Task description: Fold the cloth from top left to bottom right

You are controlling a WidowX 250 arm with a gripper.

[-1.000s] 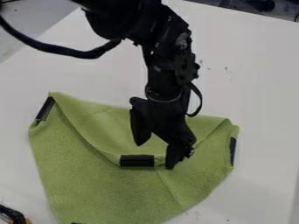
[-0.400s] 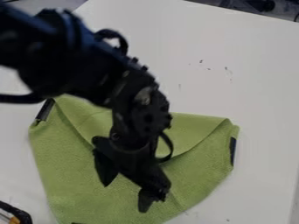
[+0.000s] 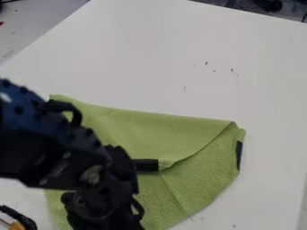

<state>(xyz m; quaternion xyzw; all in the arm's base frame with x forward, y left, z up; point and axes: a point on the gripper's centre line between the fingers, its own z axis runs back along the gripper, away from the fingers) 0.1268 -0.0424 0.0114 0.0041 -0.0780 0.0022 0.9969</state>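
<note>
Gripper [image 3: 107,223] and wrist are nearest, low and left in the view, with the black arm [image 3: 54,157] coming in from the left side. I can't tell if the gripper is wide, narrow, or holding some cloth. The arm hides much of the left side of the green cloth [image 3: 203,186], which lies flat in the low middle of the view.

The job looks partly done. A big flap [image 3: 162,130] has been turned down over the rest from the top edge. Its tip has a black strip [image 3: 146,165] on it, and that tip sits in the middle of the cloth. One more dark strip [image 3: 239,155] is at the right edge. A soft crease runs through the low part.

I think the step in hand is laying the fold down. If more folding is wanted, the next move should be to take hold near the tip and pull it gently down and right. If this is enough, the arm should lift clear and not drag the flap. A hard pull could slide the whole cloth or bunch it up.

A black and orange thing [image 3: 21,219] is at the low left corner. The white table [image 3: 150,54] goes far back, with a few small dark marks [image 3: 207,63]. Past it are a grey place [image 3: 36,22] at the left and dark things [image 3: 267,4] at the top right.
</note>
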